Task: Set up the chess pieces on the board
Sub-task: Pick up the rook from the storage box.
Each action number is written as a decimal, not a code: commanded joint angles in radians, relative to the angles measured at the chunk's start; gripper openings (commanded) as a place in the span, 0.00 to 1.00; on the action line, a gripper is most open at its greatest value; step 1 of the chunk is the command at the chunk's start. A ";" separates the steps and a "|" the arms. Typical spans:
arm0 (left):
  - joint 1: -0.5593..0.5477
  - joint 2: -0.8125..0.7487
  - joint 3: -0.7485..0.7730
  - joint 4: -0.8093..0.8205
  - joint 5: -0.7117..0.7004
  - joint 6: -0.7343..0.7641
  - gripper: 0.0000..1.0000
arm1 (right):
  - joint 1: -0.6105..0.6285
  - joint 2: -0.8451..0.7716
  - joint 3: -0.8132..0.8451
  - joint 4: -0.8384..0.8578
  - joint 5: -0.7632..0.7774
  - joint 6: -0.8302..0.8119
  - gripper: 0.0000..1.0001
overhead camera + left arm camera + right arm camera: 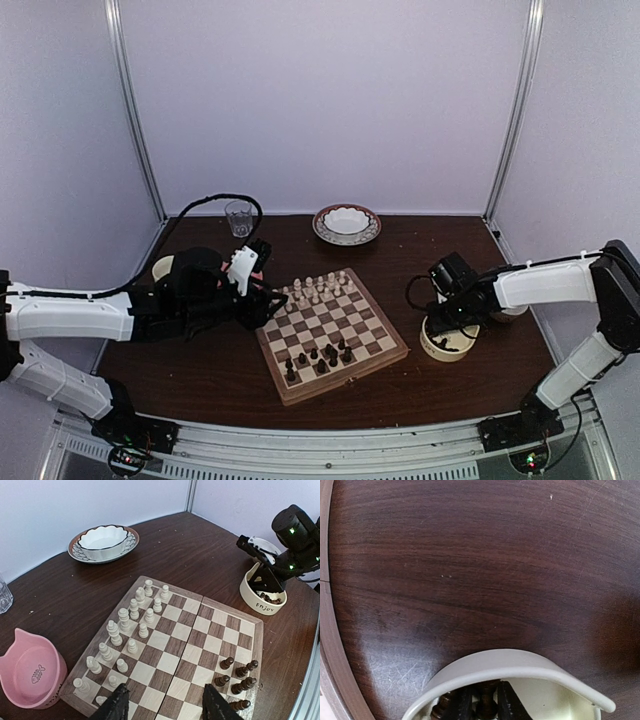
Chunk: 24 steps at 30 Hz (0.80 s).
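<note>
Plainly the right arm is nearer: the right gripper is down in the cup, its fingers close on either side of a dark piece that seems to lie lengthwise between them; whether they pinch it I cannot tell. From the cup the board lies at nine o'clock, dark pieces standing along its near edge. At its ten o'clock corner the left gripper hangs spread, empty.

Centre of dark wooden tabletop: square checked wooden chessboard. Far rows: pale cream chessmen; near rows: dark brown wooden chessmen. Right of board: cream round cup, more dark pieces inside. Left: pink cat-eared bowl. Behind: white scalloped bowl, clear glass tumbler to its left.
</note>
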<state>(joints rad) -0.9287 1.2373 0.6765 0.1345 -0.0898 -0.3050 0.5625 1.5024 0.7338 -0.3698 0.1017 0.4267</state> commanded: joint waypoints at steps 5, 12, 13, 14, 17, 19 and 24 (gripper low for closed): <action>-0.001 -0.019 -0.010 0.044 0.002 0.006 0.50 | -0.007 -0.061 -0.004 0.016 -0.009 0.011 0.17; 0.000 -0.016 -0.009 0.044 0.000 0.006 0.51 | -0.007 -0.228 -0.064 0.040 0.048 0.009 0.16; -0.001 -0.017 -0.011 0.045 -0.001 0.006 0.51 | -0.007 -0.246 -0.072 0.049 0.047 0.008 0.16; 0.000 -0.017 -0.011 0.045 -0.001 0.006 0.51 | -0.007 -0.261 -0.079 0.060 0.037 0.004 0.16; -0.001 -0.016 -0.012 0.051 0.009 0.004 0.51 | -0.007 -0.301 -0.104 0.112 -0.039 -0.023 0.15; 0.000 -0.016 -0.014 0.055 0.023 0.005 0.51 | -0.007 -0.326 -0.133 0.186 -0.174 -0.047 0.15; -0.001 -0.002 -0.013 0.076 0.071 0.003 0.53 | -0.005 -0.384 -0.195 0.351 -0.412 -0.080 0.13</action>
<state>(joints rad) -0.9287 1.2343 0.6720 0.1387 -0.0662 -0.3054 0.5602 1.1660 0.5797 -0.1909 -0.0868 0.3851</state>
